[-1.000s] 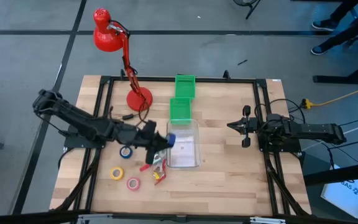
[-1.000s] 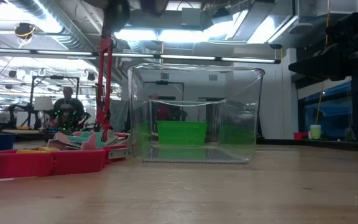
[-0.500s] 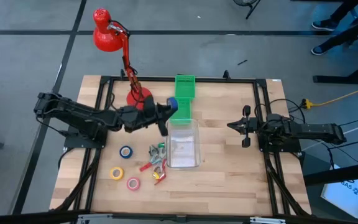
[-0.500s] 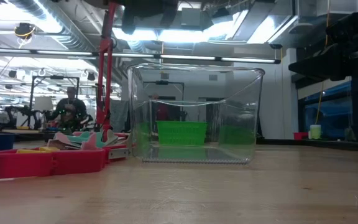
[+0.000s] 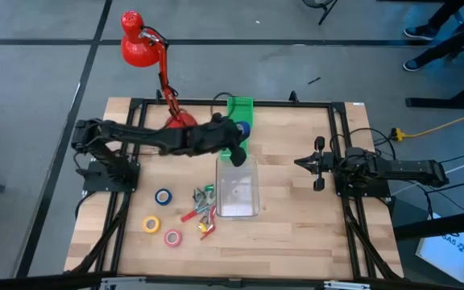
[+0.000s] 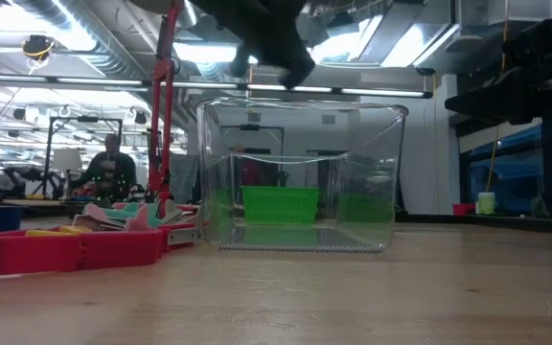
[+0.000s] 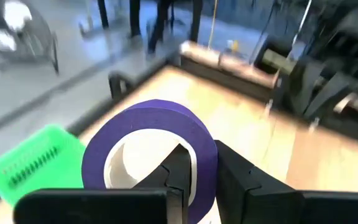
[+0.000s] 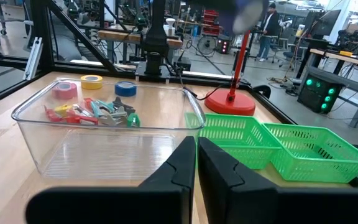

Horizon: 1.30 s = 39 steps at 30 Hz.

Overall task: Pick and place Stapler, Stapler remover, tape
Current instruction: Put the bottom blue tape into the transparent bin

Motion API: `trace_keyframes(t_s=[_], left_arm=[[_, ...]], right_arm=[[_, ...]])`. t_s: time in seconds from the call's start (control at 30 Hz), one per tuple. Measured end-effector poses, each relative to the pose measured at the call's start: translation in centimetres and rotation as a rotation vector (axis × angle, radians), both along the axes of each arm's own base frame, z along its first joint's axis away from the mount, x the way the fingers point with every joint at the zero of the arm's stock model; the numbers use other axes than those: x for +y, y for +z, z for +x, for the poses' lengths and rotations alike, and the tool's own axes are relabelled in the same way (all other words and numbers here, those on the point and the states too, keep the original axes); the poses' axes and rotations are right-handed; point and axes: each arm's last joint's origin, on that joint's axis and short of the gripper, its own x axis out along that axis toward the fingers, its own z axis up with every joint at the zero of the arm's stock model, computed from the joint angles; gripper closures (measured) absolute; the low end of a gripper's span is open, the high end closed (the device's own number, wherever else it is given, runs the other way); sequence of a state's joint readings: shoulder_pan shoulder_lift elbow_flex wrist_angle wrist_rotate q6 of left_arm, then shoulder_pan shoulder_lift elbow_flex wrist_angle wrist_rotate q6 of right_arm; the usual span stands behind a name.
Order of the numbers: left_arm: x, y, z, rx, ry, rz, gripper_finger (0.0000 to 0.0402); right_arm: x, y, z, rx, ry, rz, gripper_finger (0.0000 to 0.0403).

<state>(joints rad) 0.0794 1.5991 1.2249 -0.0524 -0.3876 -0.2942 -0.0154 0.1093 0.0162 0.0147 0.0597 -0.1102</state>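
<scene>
My left gripper [image 5: 236, 130] reaches over the green baskets near the table's far edge, shut on a blue tape roll [image 7: 149, 148], which also shows in the high view as blue tape [image 5: 245, 127]. In the low view the left gripper [image 6: 268, 43] hangs high above the clear bin [image 6: 300, 177]. A second blue roll [image 5: 163, 196], a yellow roll [image 5: 151, 224] and a pink-red roll [image 5: 172, 237] lie flat on the table. The red stapler [image 6: 65, 251] lies among small coloured tools [image 5: 202, 208]. My right gripper [image 5: 303, 163] waits, shut, at the table's right. My left gripper holds the blue roll by its ring wall [image 7: 207, 142], one finger [image 7: 179, 167] inside the hole and the other finger [image 7: 236, 177] outside. The fingers reach out roughly level toward the table's right. The roll is lifted clear above the green basket.
The clear bin [image 5: 238, 187] stands mid-table, with two green baskets [image 5: 239, 108] [image 5: 233, 143] in a row beyond it. A red desk lamp [image 5: 142, 44] rises from its base [image 8: 230, 101] at the far left. People stand in the room behind the table.
My left gripper has carried the blue roll from beside the clear bin's left wall toward the table's far edge and to the right, and now holds it over the green baskets. It has stayed shut on the roll. The other rolls have not moved.
</scene>
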Motion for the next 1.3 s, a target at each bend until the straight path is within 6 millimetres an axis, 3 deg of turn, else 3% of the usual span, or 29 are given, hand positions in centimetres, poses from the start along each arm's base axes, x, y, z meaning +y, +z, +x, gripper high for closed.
trace_keyframes(t_s=[0.17,0.33,0.7,1.0,1.2,1.3], left_arm=[[2.7,-1.0,1.5,0.103,-0.005,-0.172,0.036],[5.0,-2.6,1.8,0.205,0.013,-0.294,0.0358],[7.7,-5.2,1.5,0.299,0.029,-0.419,0.0357],[5.8,-4.7,2.1,0.307,-0.095,-0.332,0.0358],[2.1,-4.7,2.7,0.348,-0.306,-0.323,0.0363],[-0.2,-5.0,3.0,0.395,-0.431,-0.231,0.0363]], right_arm=[[0.0,0.0,0.0,0.0,0.0,0.0,0.0382],[0.0,0.0,0.0,0.0,-0.001,0.0,0.0382],[0.0,0.0,0.0,0.0,0.0,0.0,0.0382],[0.0,0.0,0.0,0.0,0.0,0.0,0.0382],[0.0,0.0,0.0,0.0,0.0,0.0,0.0382],[0.0,0.0,0.0,0.0,0.0,0.0,0.0382]])
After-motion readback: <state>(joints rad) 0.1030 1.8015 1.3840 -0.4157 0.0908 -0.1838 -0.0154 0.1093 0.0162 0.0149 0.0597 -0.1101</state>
